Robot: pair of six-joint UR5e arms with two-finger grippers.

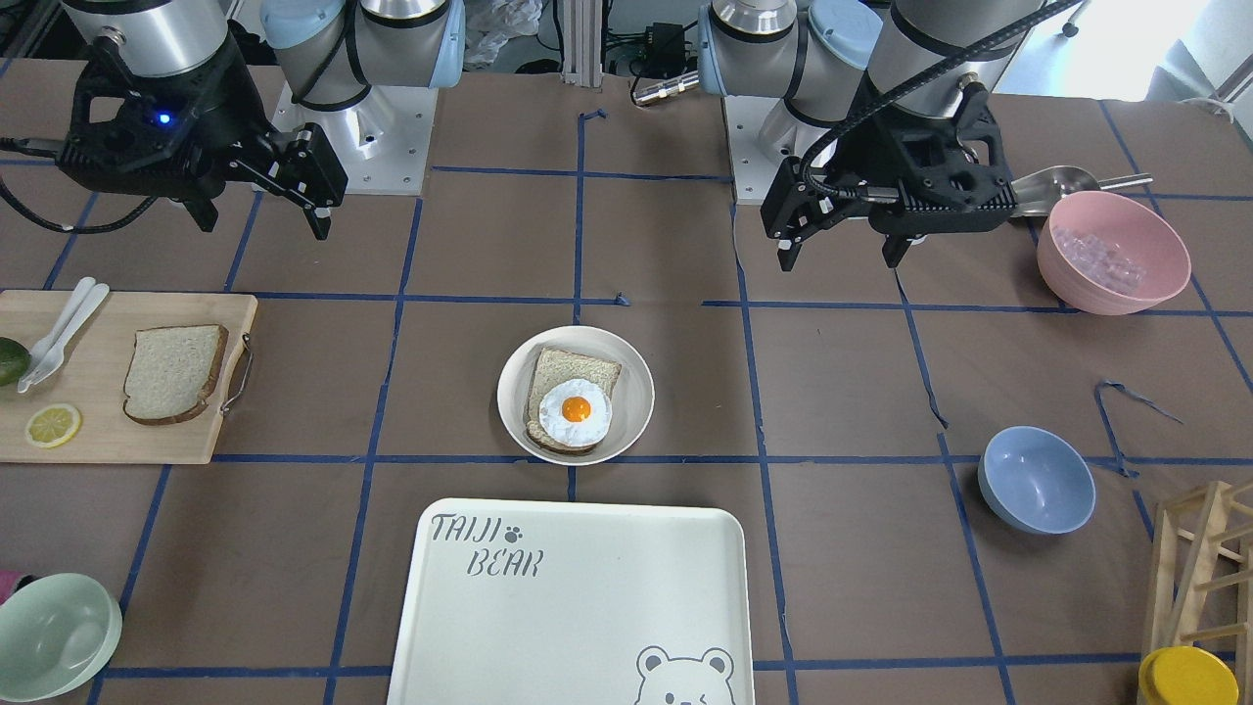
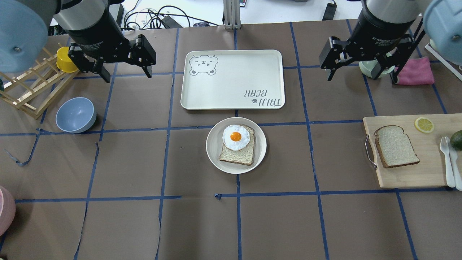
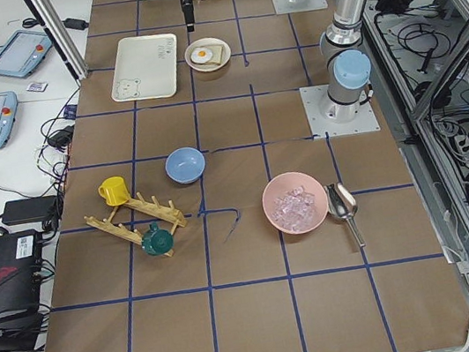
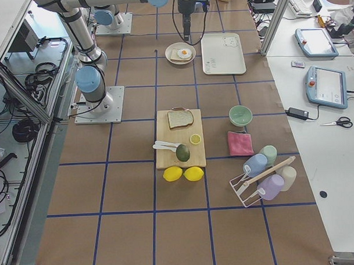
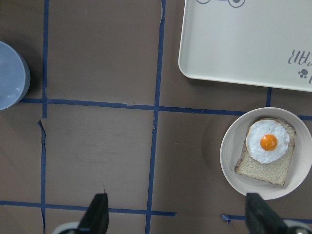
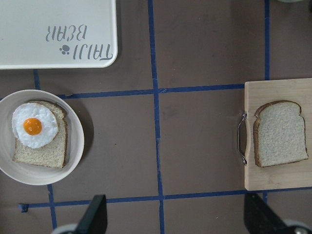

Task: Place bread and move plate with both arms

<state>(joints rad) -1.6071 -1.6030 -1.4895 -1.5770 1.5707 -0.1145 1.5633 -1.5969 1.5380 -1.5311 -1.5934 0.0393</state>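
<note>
The plain bread (image 2: 396, 146) lies flat on a wooden cutting board (image 2: 408, 175) at the table's right side; it also shows in the front view (image 1: 174, 372) and the right wrist view (image 6: 281, 133). The cream-white plate (image 2: 213, 148) sits mid-table and holds another slice with a fried egg (image 2: 235, 137); the plate also shows in the front view (image 1: 514, 392), the left wrist view (image 5: 229, 156) and the right wrist view (image 6: 75, 146). My left gripper (image 2: 127, 76) is open and empty, high above the table's left half. My right gripper (image 2: 362, 77) is open and empty, high, between plate and board.
The white TAIJI BEAR tray (image 2: 232, 79) lies just beyond the plate. A lemon slice (image 2: 424, 124), white cutlery (image 2: 448, 159) and an avocado share the board. A blue bowl (image 2: 75, 115), a wooden rack (image 2: 29, 90) and a pink bowl (image 1: 1113, 252) stand on the left side.
</note>
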